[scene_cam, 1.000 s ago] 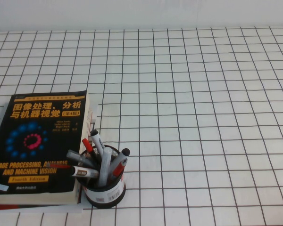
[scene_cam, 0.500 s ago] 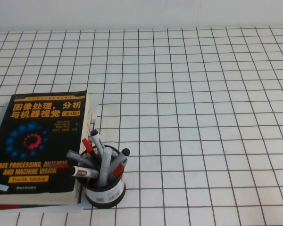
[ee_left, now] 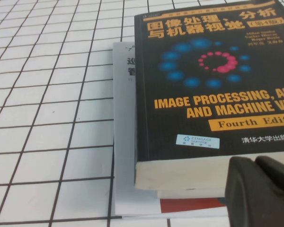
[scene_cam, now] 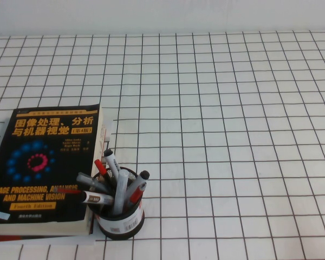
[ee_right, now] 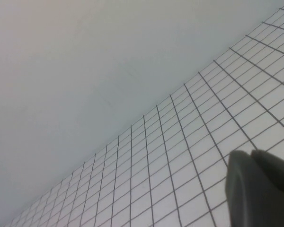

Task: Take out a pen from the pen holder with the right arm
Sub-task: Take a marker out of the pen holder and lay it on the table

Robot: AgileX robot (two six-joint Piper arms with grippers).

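White cloth with a black grid covers the table (scene_cam: 233, 135), plain pale wall (scene_cam: 162, 13) behind

Nearest the robot is the pen holder (scene_cam: 119, 221), a dark round cup at the front edge of the table. It is upright and packed with pens (scene_cam: 121, 192) that fan out at angles. Caps and ends stick well above the rim, so there is plenty to pinch from above. One red-tipped pen leans out over the book

The book (scene_cam: 43, 168), a black textbook, lies flat just to the robot's left of the pen holder, touching or nearly touching it. A thinner booklet (ee_left: 125, 142) sits under it. That side is crowded, so judged the easier way in is from the holder's right or from above, which fits the right arm

Left gripper (ee_left: 254, 161): on the book side of the pen holder, hanging by the book's near corner, fingers pressed together, nothing in them. Looks parked

Right gripper (ee_right: 252, 153): fingers closed tight, empty, pointed at bare grid and wall. The pen holder is not in its camera, so it is well apart from the holder and the reach has not started. It needs to open before any grab

Beyond the pen holder, only grid runs back to the wall

Versus the earlier high frames: no change, holder, pens and book sit the same, and no arm has entered that view
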